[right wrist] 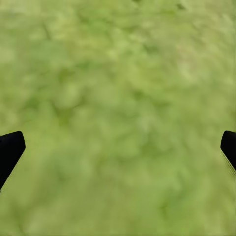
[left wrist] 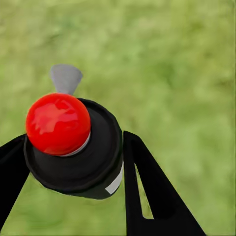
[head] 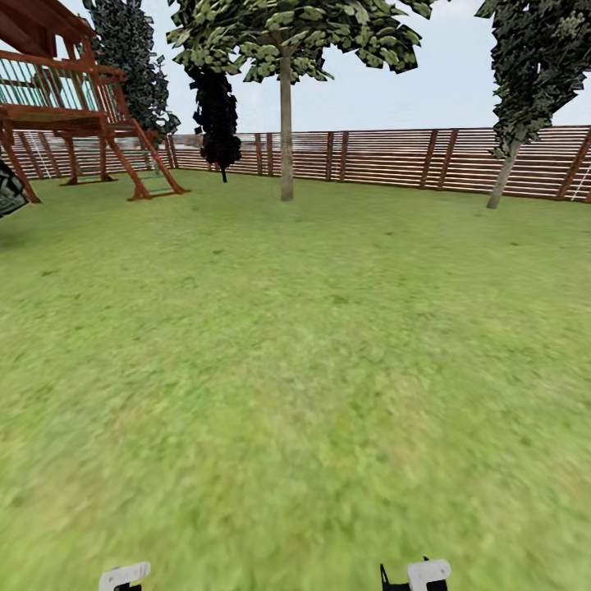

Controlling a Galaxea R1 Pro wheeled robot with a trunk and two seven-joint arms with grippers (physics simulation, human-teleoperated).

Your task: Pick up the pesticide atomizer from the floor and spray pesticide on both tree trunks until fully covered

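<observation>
Left pincer (left wrist: 73, 162) clamped on black round-bodied atomizer with glossy red ball top (left wrist: 58, 123); black fingers (left wrist: 147, 187) pressed to both sides of body, grey flared nozzle (left wrist: 65, 78) jutting beyond red ball. Blurred green grass lawn (left wrist: 177, 73) beneath.

Right pincer (right wrist: 118, 147) spread wide, nothing between; black fingertips (right wrist: 10, 150) at opposite edges of right wrist view, over grass.

Head view: white arm parts at bottom edge, left and right. Ahead across lawn, tall tree with straight pale trunk and broad green leaf crown (head: 286, 123), just before reddish-brown horizontal-slat wooden fence (head: 394, 156). Second pale-trunked tree, trunk leaning (head: 502, 176), far right by fence. Near-black narrow tree (head: 217, 115) left of first trunk. Red-brown wooden play tower with ladder (head: 82, 107) at far left.
</observation>
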